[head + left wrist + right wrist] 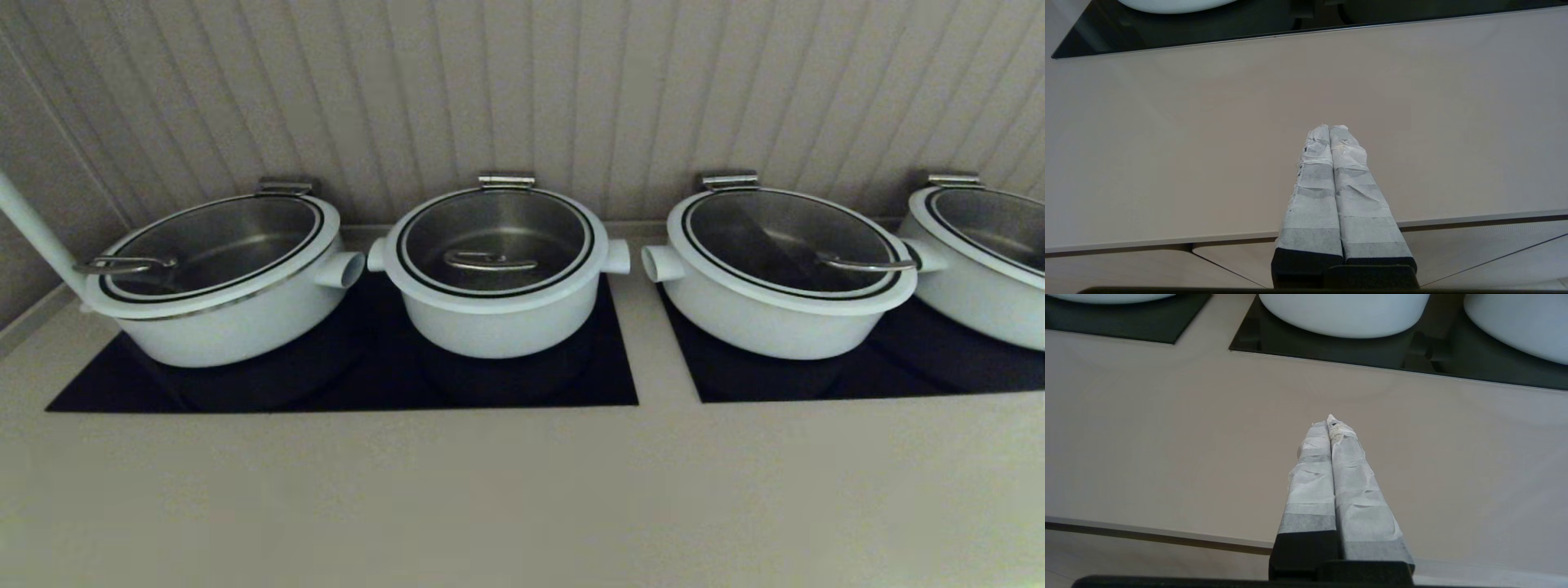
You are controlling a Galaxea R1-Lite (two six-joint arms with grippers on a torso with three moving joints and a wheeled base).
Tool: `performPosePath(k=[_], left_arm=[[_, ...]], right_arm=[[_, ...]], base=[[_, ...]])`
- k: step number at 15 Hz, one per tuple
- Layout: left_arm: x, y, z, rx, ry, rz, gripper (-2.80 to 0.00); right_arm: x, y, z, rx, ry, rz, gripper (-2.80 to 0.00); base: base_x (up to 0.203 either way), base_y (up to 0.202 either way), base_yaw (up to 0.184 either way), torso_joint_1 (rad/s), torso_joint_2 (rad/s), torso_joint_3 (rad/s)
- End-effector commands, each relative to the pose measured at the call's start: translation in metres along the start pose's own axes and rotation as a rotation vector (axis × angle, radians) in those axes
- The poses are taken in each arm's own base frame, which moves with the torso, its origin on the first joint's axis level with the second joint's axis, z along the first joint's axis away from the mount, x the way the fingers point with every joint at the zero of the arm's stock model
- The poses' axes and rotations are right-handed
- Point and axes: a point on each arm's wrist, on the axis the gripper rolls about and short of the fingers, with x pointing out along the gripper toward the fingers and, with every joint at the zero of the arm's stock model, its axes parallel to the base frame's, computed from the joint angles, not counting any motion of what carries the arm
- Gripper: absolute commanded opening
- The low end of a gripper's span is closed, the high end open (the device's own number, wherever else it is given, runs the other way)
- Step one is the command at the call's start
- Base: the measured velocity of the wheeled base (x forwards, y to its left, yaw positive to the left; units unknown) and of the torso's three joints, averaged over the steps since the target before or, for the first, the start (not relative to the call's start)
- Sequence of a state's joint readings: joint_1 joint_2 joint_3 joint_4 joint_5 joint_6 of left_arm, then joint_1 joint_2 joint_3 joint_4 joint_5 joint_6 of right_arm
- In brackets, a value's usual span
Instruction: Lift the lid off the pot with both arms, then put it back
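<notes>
Four white round pots line the back of the beige tabletop (522, 490) on my head camera, and the one I care about is the small, deep white pot with the steel inner bowl (498, 322), sitting centre frame, second from the left. Its round glass lid with the white rim and thin black ring (496, 245) is seated flat on top, the curved steel wire handle (490, 261) lying across its middle. The pot's two short white stub handles stick out left and right. It stands on the right half of a black glass panel (343, 384), shared with a wider, shallower white pot (220, 318) at centre left. Two more wide white pots sit on a second black panel (898, 367) at the right, one (775, 318) just right of centre, one (988, 302) cut by the right edge.

Neither arm shows on the head camera. On the left wrist camera, my left hand (1329, 128) hangs above bare tabletop close to its front edge, tape-wrapped fingers pressed together, holding nothing. On the right wrist camera, the right hand (1329, 421) is the same: fingers closed on themselves, above bare tabletop, well short of the pots.
</notes>
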State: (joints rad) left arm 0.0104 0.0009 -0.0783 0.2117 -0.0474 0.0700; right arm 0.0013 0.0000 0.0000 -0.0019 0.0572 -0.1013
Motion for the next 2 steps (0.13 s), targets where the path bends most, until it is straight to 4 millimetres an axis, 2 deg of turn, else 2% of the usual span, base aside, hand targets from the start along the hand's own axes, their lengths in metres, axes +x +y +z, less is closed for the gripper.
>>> performPosePath(k=[1, 2], left_arm=[[-0.0001, 0.0, -0.0002, -0.001, 0.001, 0.0, -2.8], [-0.0001, 0.0, -0.0002, -0.001, 0.001, 0.0, -2.8]], right_arm=[[0.0001, 0.0, 0.0002, -0.001, 0.0, 0.001, -2.8], [0.0001, 0.0, 0.0002, -0.001, 0.0, 0.001, -2.8]], base=[[0.0, 0.0, 0.0, 0.0, 0.0, 0.0], [0.0, 0.0, 0.0, 0.0, 0.0, 0.0]])
